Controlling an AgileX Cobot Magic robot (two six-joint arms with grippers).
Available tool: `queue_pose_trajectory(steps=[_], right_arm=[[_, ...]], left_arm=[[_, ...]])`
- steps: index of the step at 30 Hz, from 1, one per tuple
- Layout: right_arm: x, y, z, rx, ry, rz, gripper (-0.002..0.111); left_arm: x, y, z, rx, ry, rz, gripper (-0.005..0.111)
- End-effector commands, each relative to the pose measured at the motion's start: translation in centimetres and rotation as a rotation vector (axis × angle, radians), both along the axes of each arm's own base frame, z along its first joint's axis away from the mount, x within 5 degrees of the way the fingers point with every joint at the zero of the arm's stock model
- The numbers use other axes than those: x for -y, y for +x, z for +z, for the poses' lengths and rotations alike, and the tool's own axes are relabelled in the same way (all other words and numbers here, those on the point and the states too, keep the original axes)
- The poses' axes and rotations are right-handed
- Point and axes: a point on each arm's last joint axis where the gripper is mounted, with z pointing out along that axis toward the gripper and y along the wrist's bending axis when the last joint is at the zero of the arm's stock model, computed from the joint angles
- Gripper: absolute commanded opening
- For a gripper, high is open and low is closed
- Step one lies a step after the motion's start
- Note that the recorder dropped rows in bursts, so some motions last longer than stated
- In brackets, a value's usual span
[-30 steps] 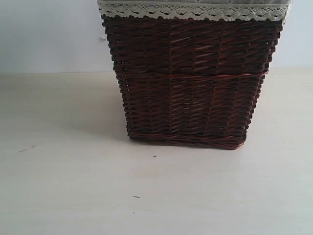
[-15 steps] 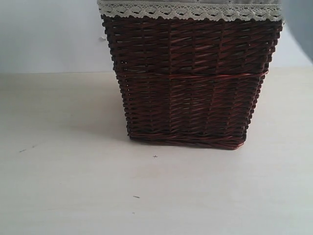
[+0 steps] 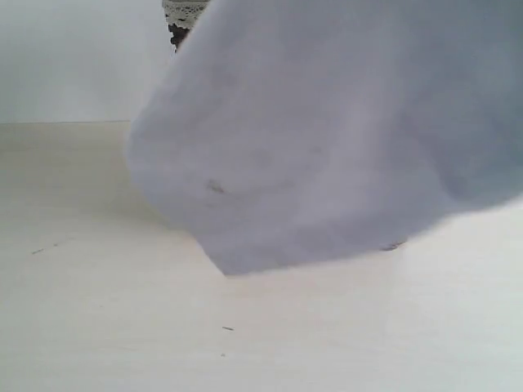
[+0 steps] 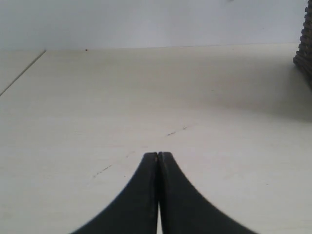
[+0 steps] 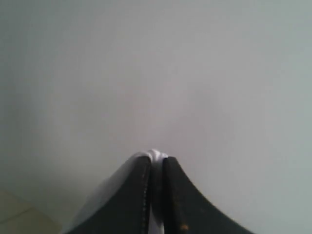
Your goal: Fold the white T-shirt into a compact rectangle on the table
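A: L claw (image 4: 157, 155)?
B: Clenched, tips pressed tight, nothing in it. Bare surface (image 4: 97, 97) under and ahead of it. Wicker basket (image 4: 306, 48) corner farther out, apart from it.
A: R claw (image 5: 156, 161)?
B: Grasping the white T-shirt (image 3: 327, 139), w/ a bit of cloth squeezed btw the tips and more trailing back along one finger. Ext view: tee blurred, hangs in front of basket, hides nearly all of it. Only a scrap of lace trim (image 3: 184, 11) shows. Can't tell if hem touches surface.
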Motion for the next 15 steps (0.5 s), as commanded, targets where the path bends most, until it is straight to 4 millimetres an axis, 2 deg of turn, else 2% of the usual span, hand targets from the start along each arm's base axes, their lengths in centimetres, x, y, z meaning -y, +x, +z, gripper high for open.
queue_pose_trajectory(steps=[1, 4, 10, 15], right_arm=[[0.3, -1.1, -2.1, -0.127, -0.032, -0.020, 0.000], [-0.1, -1.0, -4.6, -0.256, -0.050, 0.030, 0.000], [-1.5, -2.0, -9.3, -0.388, -0.029, 0.226, 0.000], [-1.9, -0.5, -14.8, -0.581, -0.015, 0.254, 0.000]], left_arm=[[0.0, 0.0, 0.3, 0.027, -0.005, -0.002, 0.000], [0.0, 0.0, 0.3, 0.027, -0.005, -0.002, 0.000], [0.0, 0.0, 0.3, 0.027, -0.005, -0.002, 0.000], [0.0, 0.0, 0.3, 0.027, -0.005, -0.002, 0.000]])
